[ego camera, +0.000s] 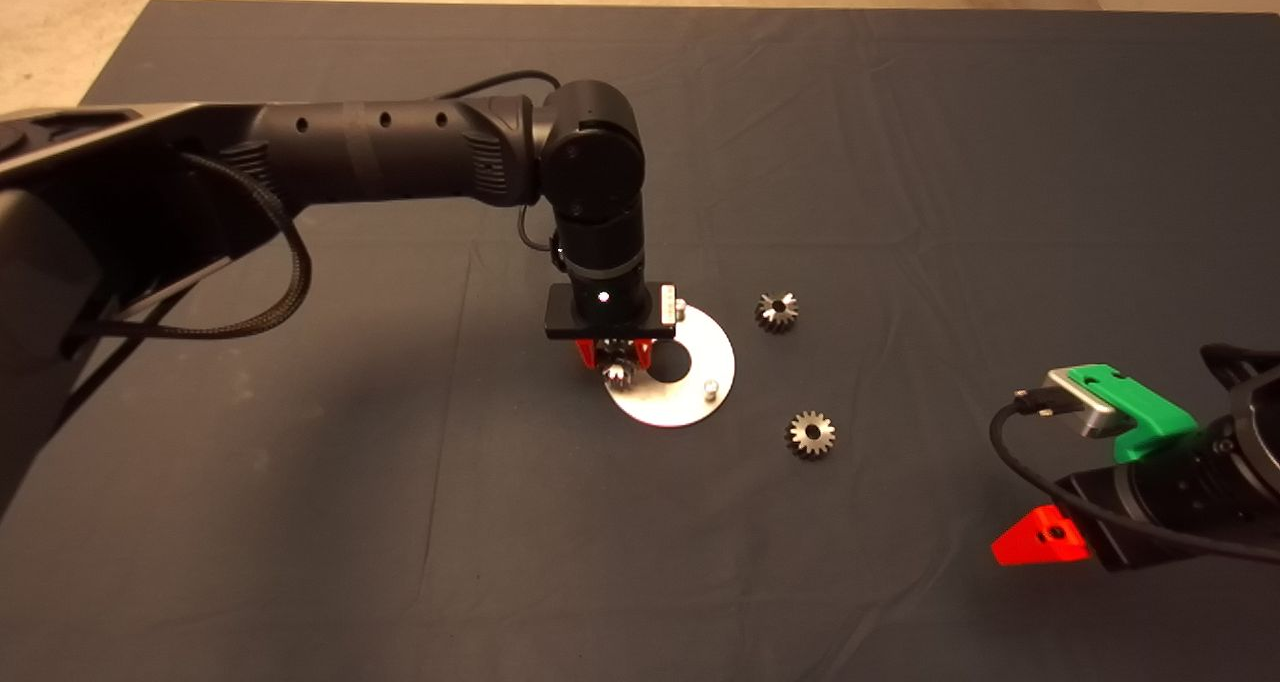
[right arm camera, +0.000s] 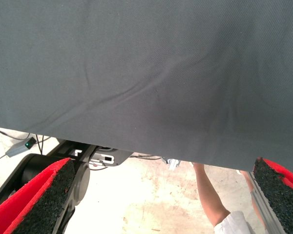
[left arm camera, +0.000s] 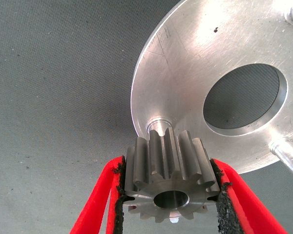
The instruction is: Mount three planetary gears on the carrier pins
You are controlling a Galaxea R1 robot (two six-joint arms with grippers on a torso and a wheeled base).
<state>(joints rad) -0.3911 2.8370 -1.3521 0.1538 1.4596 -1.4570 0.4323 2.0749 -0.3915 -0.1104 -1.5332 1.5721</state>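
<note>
Red-fingered, our left gripper (left arm camera: 171, 195) clamps one planetary gear (left arm camera: 170, 173) directly over a carrier pin (left arm camera: 157, 126). Our right gripper (right arm camera: 161, 204) waits, parted.

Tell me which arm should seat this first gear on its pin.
Left. The left gripper already clamps a gear right over a carrier pin on the disc. The right gripper waits open at the mat's lower right edge, holding nothing.
</note>
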